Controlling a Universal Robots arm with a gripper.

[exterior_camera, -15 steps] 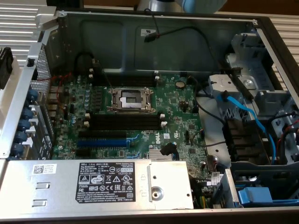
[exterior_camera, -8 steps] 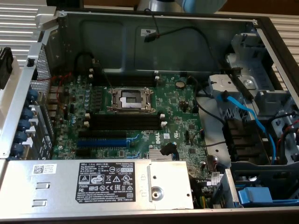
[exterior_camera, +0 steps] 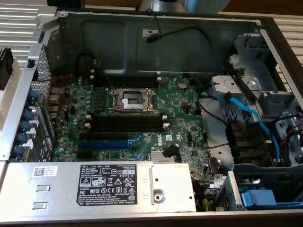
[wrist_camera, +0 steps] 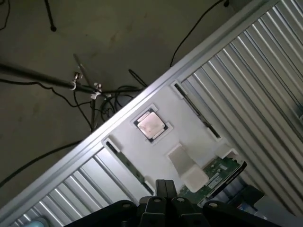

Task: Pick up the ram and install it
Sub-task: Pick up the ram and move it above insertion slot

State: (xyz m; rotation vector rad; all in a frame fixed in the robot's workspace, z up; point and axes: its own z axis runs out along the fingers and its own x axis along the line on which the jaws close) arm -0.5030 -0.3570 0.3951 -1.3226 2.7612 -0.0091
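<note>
Fingers (wrist_camera: 160, 189) are pressed tight together with nothing between them, so I'm holding zilch right now. The ram (wrist_camera: 215, 176) is standing on edge in the white tray (wrist_camera: 187, 116), just off to one side of my fingertips and a bit ahead, not touching them.

Progress-wise: basically nothing done yet, as far as I can judge. The stick is still parked on the tray, and over in the case (exterior_camera: 189, 52) the black slots (exterior_camera: 125, 124) look empty. So the grab and the install are both still to go. How the case sits from my fingers, I can't tell.

Room to move: between my fingertips and the ram there's a small white holder (wrist_camera: 187, 165) crowding its near end, so that side looks cramped. A CPU chip (wrist_camera: 151, 125) sits further ahead of my tips, well apart from the ram. Beyond that the tray runs up against the table's edge rail (wrist_camera: 142, 101), with floor past it.

In the case it's tighter: the slots are squeezed between the socket (exterior_camera: 131, 100) and the blue slot (exterior_camera: 103, 143), with loose cables (exterior_camera: 246, 113) off toward the drive side.
</note>
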